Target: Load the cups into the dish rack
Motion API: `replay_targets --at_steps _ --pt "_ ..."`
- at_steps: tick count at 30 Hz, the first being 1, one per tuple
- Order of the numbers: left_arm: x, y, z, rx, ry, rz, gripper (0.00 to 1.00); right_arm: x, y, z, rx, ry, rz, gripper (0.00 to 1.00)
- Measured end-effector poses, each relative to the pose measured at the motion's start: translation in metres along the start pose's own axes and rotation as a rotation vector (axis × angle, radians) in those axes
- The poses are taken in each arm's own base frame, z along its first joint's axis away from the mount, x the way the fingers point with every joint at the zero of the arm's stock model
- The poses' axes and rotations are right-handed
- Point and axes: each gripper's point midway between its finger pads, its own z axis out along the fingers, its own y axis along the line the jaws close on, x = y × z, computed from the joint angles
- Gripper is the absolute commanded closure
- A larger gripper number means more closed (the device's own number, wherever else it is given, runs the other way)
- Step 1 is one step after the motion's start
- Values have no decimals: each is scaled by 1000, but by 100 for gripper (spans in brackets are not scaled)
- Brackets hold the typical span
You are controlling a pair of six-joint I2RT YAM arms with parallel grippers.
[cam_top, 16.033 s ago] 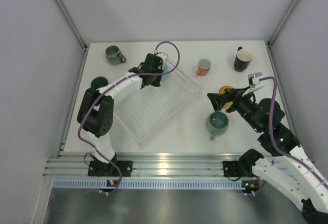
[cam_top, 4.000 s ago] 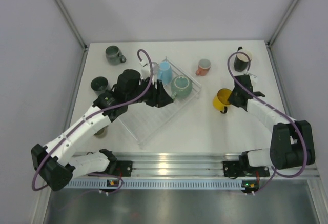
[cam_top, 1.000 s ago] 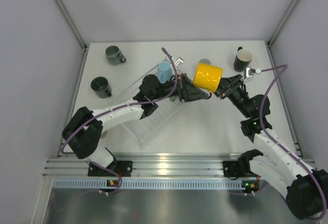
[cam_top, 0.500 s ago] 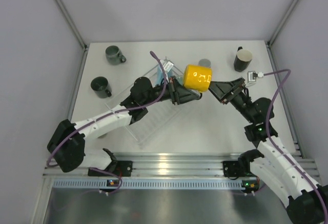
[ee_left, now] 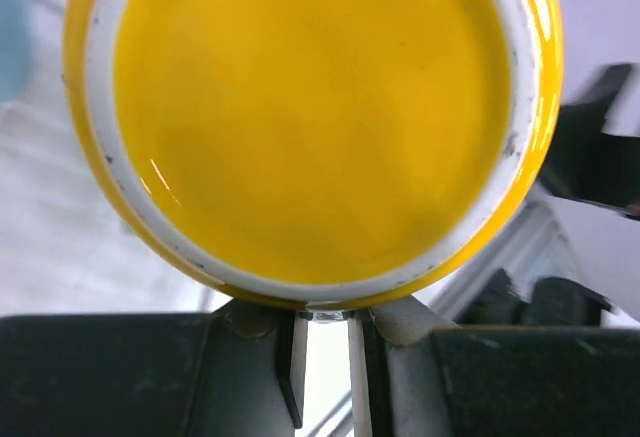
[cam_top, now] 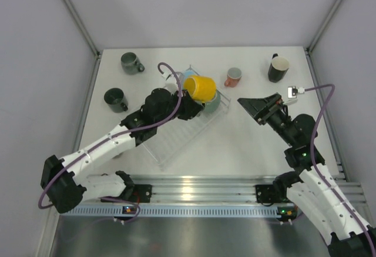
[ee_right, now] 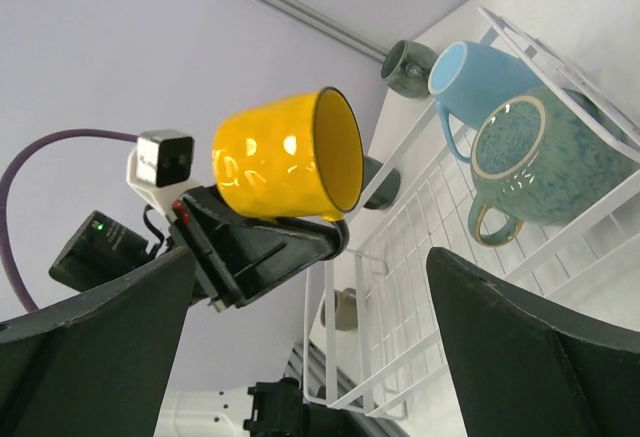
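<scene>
Over the rack (cam_top: 167, 140), left claw (ee_left: 322, 325) pinches yellow mug (cam_top: 200, 87).

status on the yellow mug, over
Left claw shut on yellow mug, tipped, in air over dish rack. Right claw open, empty, off to the side. Teal mug and blue mug fill the rack's far end below it.

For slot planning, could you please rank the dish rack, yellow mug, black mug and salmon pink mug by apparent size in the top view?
1. dish rack
2. yellow mug (held nearer the camera, so unsure)
3. black mug
4. salmon pink mug
</scene>
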Motion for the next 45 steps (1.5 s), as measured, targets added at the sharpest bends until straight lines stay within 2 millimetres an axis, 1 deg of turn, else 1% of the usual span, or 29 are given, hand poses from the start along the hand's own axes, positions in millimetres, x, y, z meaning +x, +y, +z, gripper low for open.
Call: replay_targets --at_steps 4,10,13,17,20,23,31,36,45 --pt "-1 46 -8 -225 4 31 100 -2 1 -1 11 -7 -16 1" --pt "-3 101 -22 -449 12 28 100 -3 -2 -1 23 -10 -34 0" --pt "2 121 -23 -530 31 27 100 -3 -4 -2 30 -10 -46 1" --pt "18 144 -23 -623 88 38 100 -3 -6 -2 48 -6 -65 1" --pt "25 154 -23 -666 109 45 100 -7 -1 -2 46 -14 -88 1" --pt "26 162 -25 -707 112 54 100 -11 3 -3 46 -24 -110 1" --pt "28 188 -29 -804 124 50 100 -14 0 -5 79 -28 -144 1" --pt "29 198 -30 -833 129 42 100 -15 -3 -5 97 -30 -163 1" --pt "50 213 -22 -866 205 40 100 -16 -6 -6 115 -32 -178 1"
